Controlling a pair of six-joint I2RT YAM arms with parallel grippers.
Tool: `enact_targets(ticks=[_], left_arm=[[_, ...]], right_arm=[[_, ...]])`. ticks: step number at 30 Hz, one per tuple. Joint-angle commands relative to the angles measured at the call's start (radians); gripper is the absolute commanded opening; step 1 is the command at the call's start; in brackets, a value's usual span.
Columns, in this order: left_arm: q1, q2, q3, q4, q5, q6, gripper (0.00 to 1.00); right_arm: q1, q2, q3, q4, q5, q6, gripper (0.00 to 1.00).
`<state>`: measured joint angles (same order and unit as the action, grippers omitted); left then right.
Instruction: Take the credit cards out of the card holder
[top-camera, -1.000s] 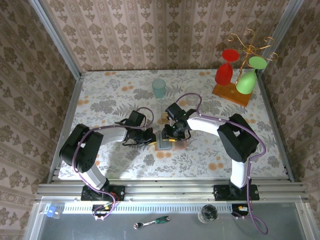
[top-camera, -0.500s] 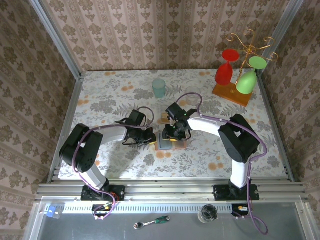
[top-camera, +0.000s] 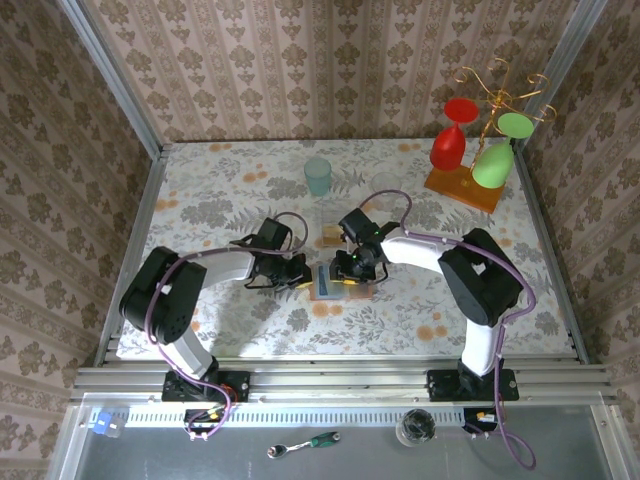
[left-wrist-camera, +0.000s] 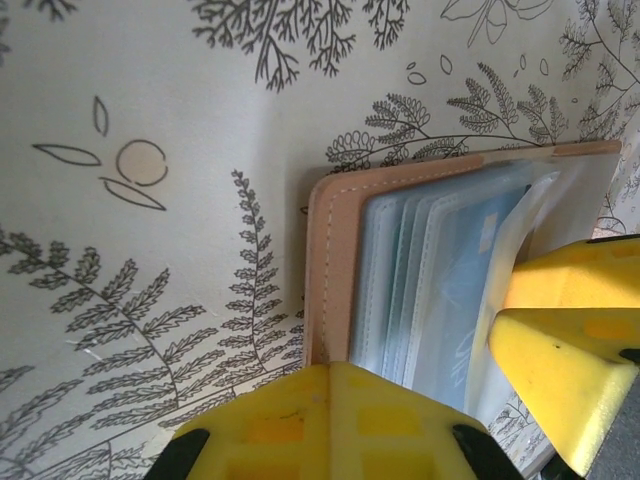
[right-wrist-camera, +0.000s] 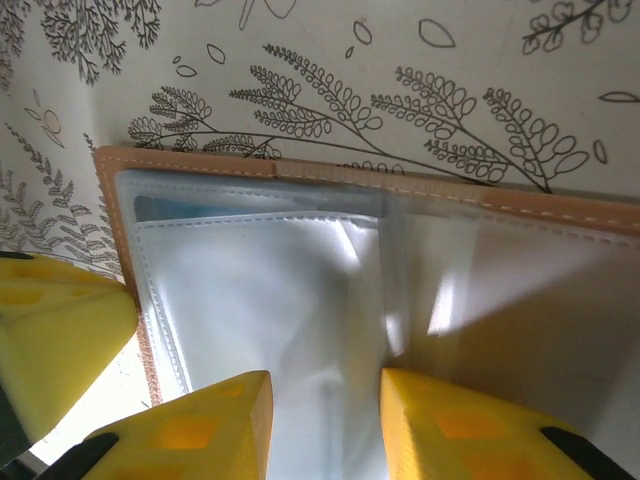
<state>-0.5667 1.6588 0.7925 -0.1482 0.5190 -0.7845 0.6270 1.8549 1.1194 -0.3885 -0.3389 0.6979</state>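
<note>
The card holder (top-camera: 336, 284) lies open on the flowered table, tan-edged with clear sleeves (right-wrist-camera: 270, 290). A blue-teal credit card (left-wrist-camera: 470, 265) sits inside a sleeve; its edge shows as a blue strip (right-wrist-camera: 195, 207). My left gripper (left-wrist-camera: 330, 385) is shut, its tip resting on the holder's near-left edge (left-wrist-camera: 335, 270). My right gripper (right-wrist-camera: 325, 420) stands open just above the sleeves, with a flat sleeve under the gap between its fingers. In the top view the left gripper (top-camera: 300, 273) and right gripper (top-camera: 352, 270) flank the holder. A small tan card-like piece (top-camera: 328, 238) lies just beyond it.
A teal cup (top-camera: 318, 176) stands at the back middle. At the back right, a rack on an orange base (top-camera: 462, 187) holds a red glass (top-camera: 450, 135) and a green glass (top-camera: 494, 160). Patterned walls close in the table.
The right gripper has slid a little to the right and nearer across the open holder, and more of the teal card side shows. The left gripper has stayed put.
</note>
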Motion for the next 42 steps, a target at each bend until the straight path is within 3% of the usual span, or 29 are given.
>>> enact_targets(ticks=[1,17,35,42], left_arm=[[0.004,-0.057,0.02,-0.004,-0.007,-0.001,0.0],[-0.02,-0.015,0.027,0.115,0.088,-0.08,0.15],[-0.036,0.027,0.01,0.111,0.063,-0.089,0.18],[-0.039,0.028,0.009,0.116,0.069,-0.093,0.14]], right_arm=[[-0.011,-0.026,-0.031,0.029,-0.035,0.031,0.35],[-0.034,-0.02,-0.109,0.204,-0.136,0.134,0.33],[-0.035,-0.01,-0.115,0.219,-0.149,0.146,0.32],[-0.035,-0.014,-0.117,0.217,-0.147,0.144,0.32]])
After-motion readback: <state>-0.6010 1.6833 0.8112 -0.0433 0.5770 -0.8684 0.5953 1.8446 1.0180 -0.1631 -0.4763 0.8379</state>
